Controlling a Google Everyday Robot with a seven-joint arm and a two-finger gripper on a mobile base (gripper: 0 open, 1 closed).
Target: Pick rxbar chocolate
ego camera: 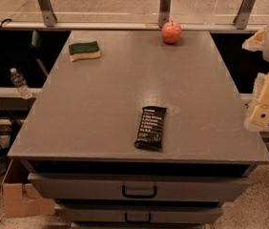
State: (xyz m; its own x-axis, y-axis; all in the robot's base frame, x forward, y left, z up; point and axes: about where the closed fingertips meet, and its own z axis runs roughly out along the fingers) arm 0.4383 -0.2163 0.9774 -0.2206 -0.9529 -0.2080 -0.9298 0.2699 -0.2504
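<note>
The rxbar chocolate is a flat black wrapped bar with rows of white text. It lies near the front edge of the grey table, a little right of the middle, with its long side running front to back. My gripper hangs at the right edge of the view, beside the middle of the table's right side. It is well to the right of the bar and holds nothing that I can see.
A red apple stands at the table's back edge. A green and yellow sponge lies at the back left. Drawers sit under the tabletop. A water bottle and a cardboard box are on the left.
</note>
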